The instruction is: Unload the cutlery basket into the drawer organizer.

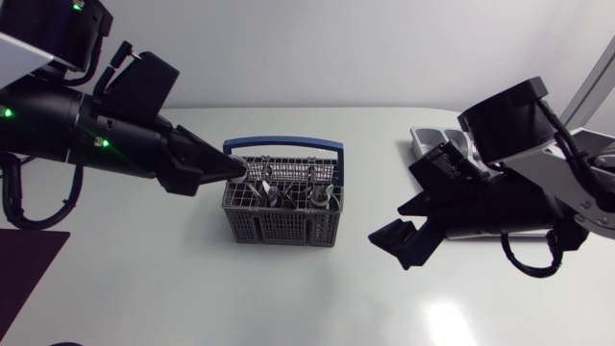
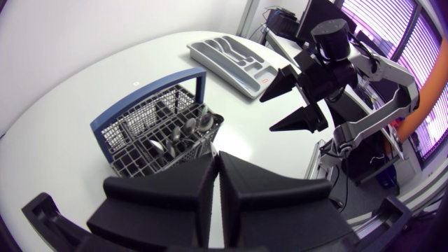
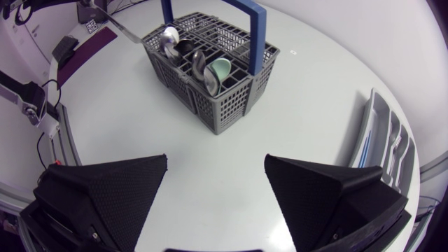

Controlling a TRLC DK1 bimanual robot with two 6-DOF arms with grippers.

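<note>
A grey cutlery basket (image 1: 283,207) with a blue handle stands mid-table, holding several spoons (image 1: 270,191) and other pieces. My left gripper (image 1: 235,169) is shut on a piece of cutlery, its tip at the basket's left rim. In the left wrist view the closed left gripper (image 2: 215,162) hangs just above the near edge of the basket (image 2: 133,136). My right gripper (image 1: 404,223) stands open to the right of the basket, apart from it. The right wrist view shows the basket (image 3: 224,94) ahead of the right gripper (image 3: 217,175). The grey drawer organizer (image 1: 429,142) lies at the right, partly hidden by my right arm.
A dark purple mat (image 1: 24,279) lies at the table's front left corner. The organizer (image 2: 234,63) shows several long compartments in the left wrist view, and its edge (image 3: 385,140) lies beside my right gripper. White tabletop surrounds the basket.
</note>
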